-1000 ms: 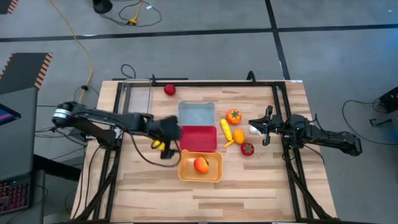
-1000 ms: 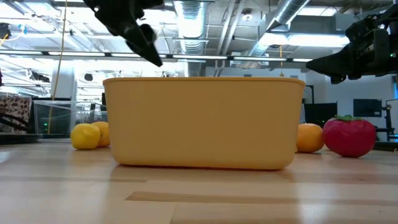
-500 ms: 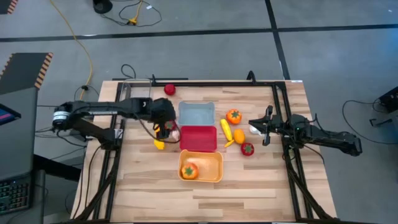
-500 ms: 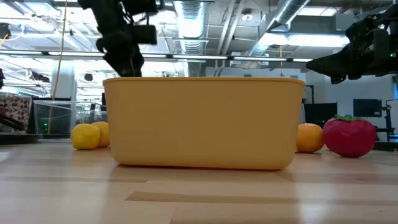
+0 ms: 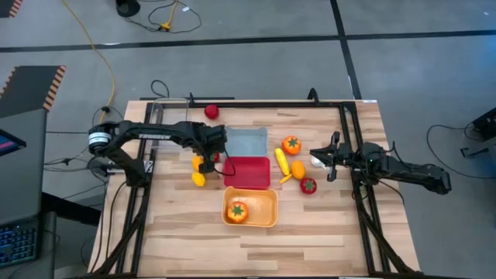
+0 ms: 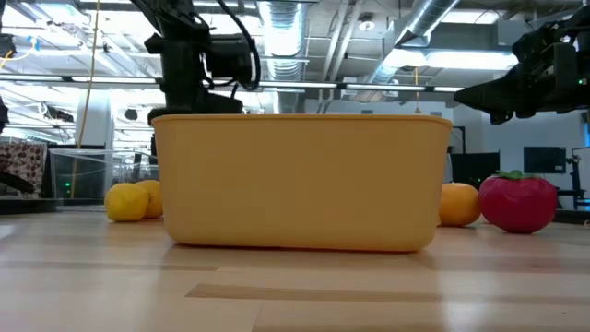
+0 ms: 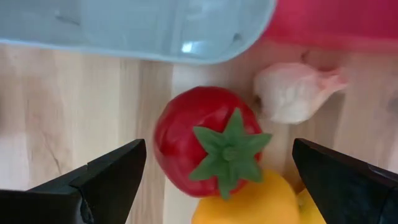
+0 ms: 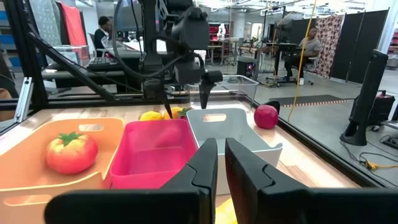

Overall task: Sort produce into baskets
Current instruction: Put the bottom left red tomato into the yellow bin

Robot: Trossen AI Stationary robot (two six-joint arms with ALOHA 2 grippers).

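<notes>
My left gripper (image 7: 217, 149) is open and points down at a red tomato (image 7: 205, 140) with a green stem. One finger stands on each side of the tomato, clear of it. The tomato rests on the table left of the pale blue basket (image 5: 246, 142), beside a white garlic bulb (image 7: 292, 93) and a yellow lemon (image 7: 249, 202). The red basket (image 5: 248, 172) and the orange basket (image 5: 263, 213) stand in a row nearer the front. An orange green-stemmed fruit (image 5: 236, 211) lies in the orange basket. My right gripper (image 5: 316, 153) waits shut at the right, held level.
Right of the baskets lie an orange stemmed fruit (image 5: 291, 144), a long yellow piece (image 5: 282, 161), an orange (image 5: 297, 169), a red tomato (image 5: 308, 185) and a garlic bulb (image 5: 318, 163). A red onion and a clear tray (image 5: 172, 120) sit far left.
My left gripper has swung from beside the orange basket toward the table's far edge. It has come down and tipped over, so it now points steeply down over the tomato left of the blue basket. It has stayed open. The fruit in the orange basket has shifted left.
</notes>
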